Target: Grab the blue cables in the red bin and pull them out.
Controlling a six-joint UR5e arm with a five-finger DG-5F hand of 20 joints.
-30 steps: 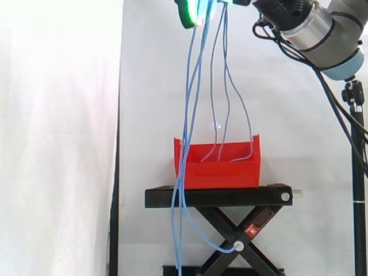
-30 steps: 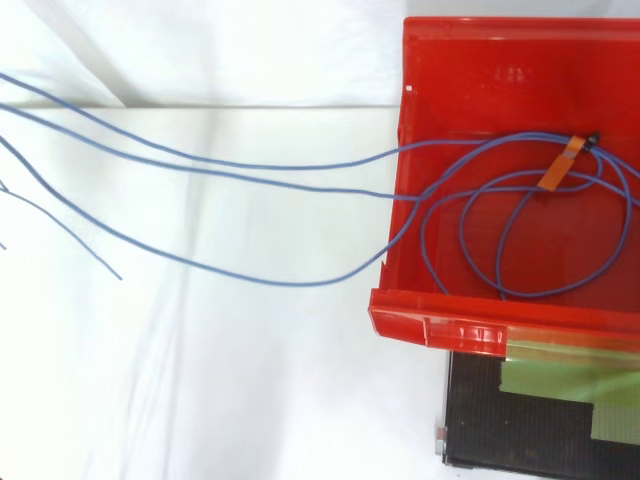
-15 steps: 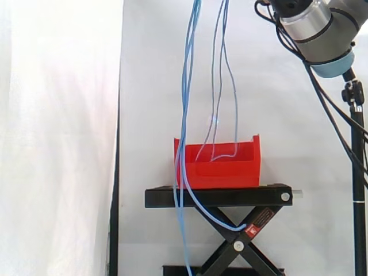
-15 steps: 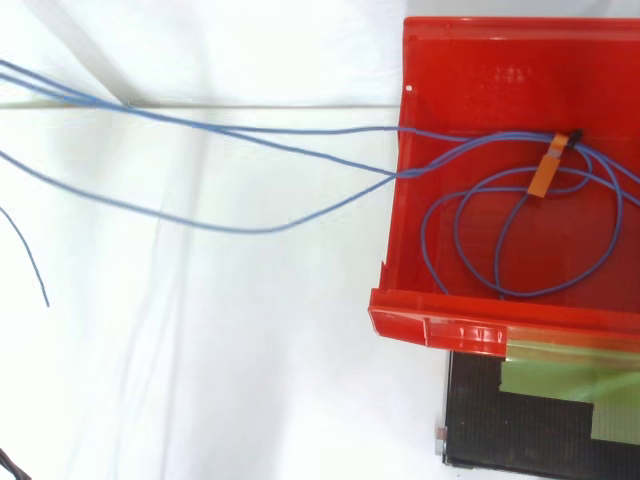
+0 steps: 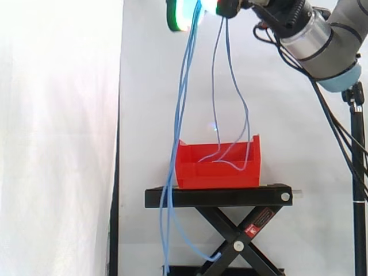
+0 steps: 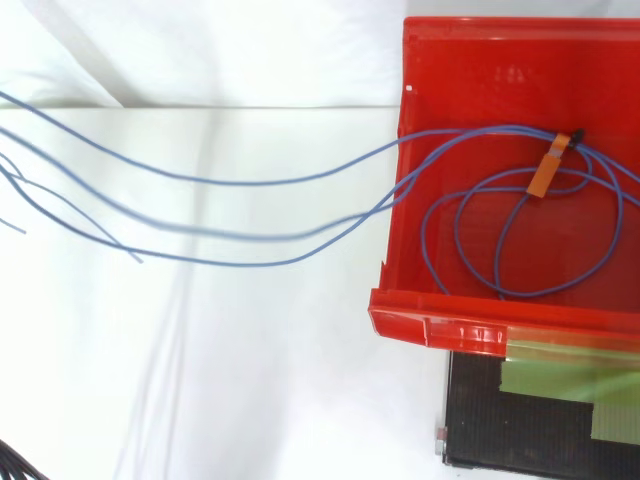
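My hand (image 5: pixel 183 12) has dipped lower than half a second ago, letting the blue cables (image 5: pixel 184 103) slacken, fingers clamped on their upper strands, loops lying in the red bin (image 5: pixel 218 172), so mid-pull, I reckon my hand comes lower next.

No legible text: tiny unreadable print on the red sticker (image 5: pixel 260 218) on the black stand (image 5: pixel 218 196).
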